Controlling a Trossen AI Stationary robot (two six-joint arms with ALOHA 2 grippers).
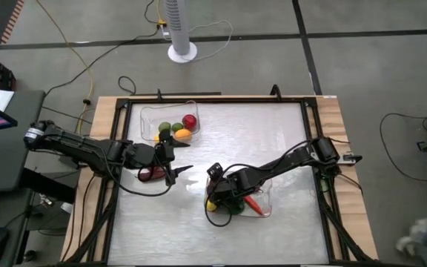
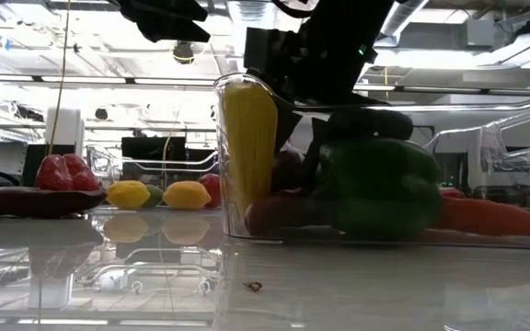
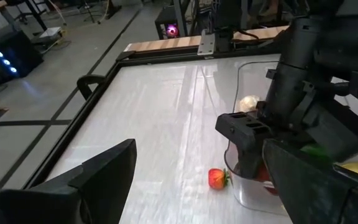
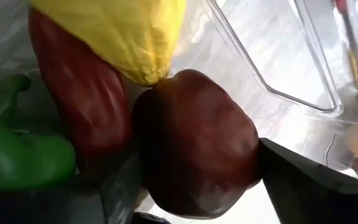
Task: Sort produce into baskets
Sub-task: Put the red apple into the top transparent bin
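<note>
The sorting is judged to be well advanced. Two clear baskets are seen on the tabletop [image 1: 199,230] from above. The far basket [image 1: 148,113], toward 11 o'clock, holds two green pieces [image 1: 166,127], a red piece [image 1: 190,121] and yellow-orange pieces [image 1: 182,134]. The near basket [image 1: 266,194], just right of centre toward 5 o'clock, holds a yellow corn-like piece [image 2: 248,138], a green pepper [image 2: 380,188], an orange carrot [image 2: 500,219] and dark red pieces.

What is left, as far as can be seen: a dark purple-red piece [image 1: 153,173] lies on the bare tabletop at about 9 o'clock from centre, beside the left pincer [image 1: 175,165]; in the low view a dark long piece [image 2: 26,200] with a red piece [image 2: 64,172] behind it is seen outside any basket. A small red strawberry-like piece [image 3: 217,178] lies loose on the tabletop just beside the near basket's wall, as shown in the left wrist view.

The right pincer [image 4: 197,180] is inside the near basket, its fingers set on either side of a dark red pepper [image 4: 194,143]; how far it is closed, and whether the piece is being gripped, placed or let go, cannot be judged. The left pincer hangs spread apart and empty above the tabletop, near the loose dark piece, which is judged the likely next pick.
</note>
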